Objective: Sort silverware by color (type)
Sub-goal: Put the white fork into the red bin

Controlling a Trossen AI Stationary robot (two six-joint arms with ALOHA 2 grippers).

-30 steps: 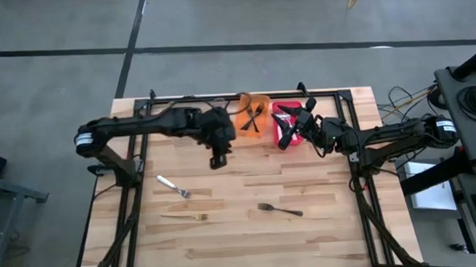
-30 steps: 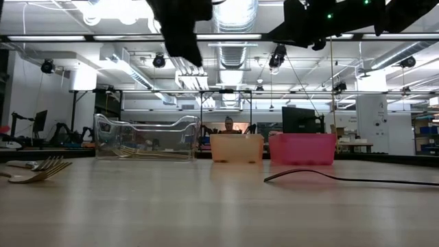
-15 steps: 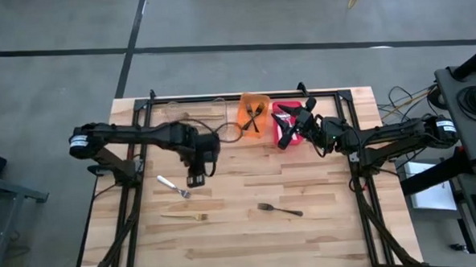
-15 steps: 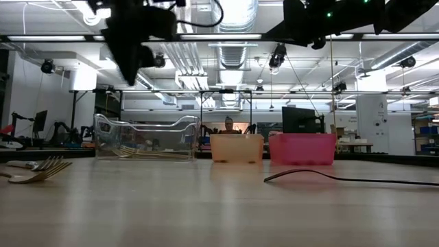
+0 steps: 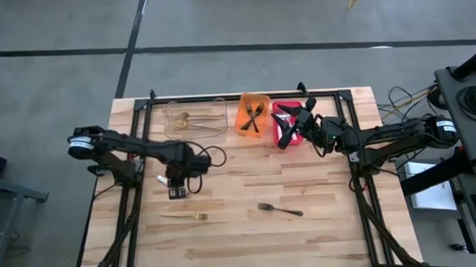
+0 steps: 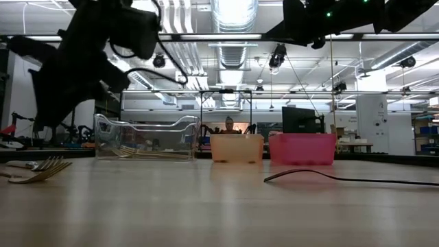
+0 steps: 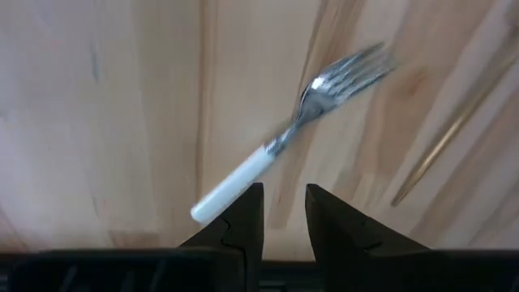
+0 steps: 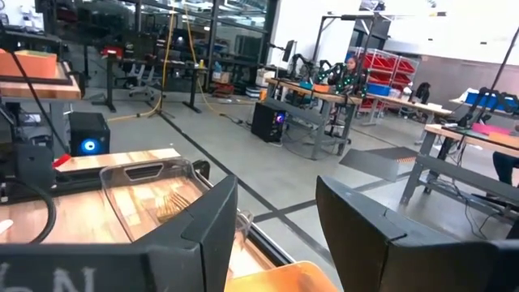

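Observation:
A silver fork with a pale handle [image 7: 280, 146] lies flat on the table. My left gripper [image 7: 284, 195] hangs over its handle end, open by a narrow gap, touching nothing; in the high view the left gripper [image 5: 176, 189] partly hides that fork. A gold fork [image 5: 187, 217] lies just nearer, and a black fork [image 5: 279, 209] lies near the table's middle. My right gripper [image 5: 286, 134] waits, open, above the red bin [image 5: 295, 112]. The clear bin [image 5: 195, 118] holds gold utensils. The orange bin [image 5: 253, 115] holds black forks.
The three bins stand in a row along the far edge, clear on the left, orange in the middle and red on the right. In the low view the silver and gold forks [image 6: 38, 168] sit at the left and the black fork [image 6: 329, 177] at the right. Bare wood lies toward the near edge.
My left gripper has swung from beside the orange bin toward the table's near-left and come down, ending over the silver fork. The forks and bins have stayed where they were.

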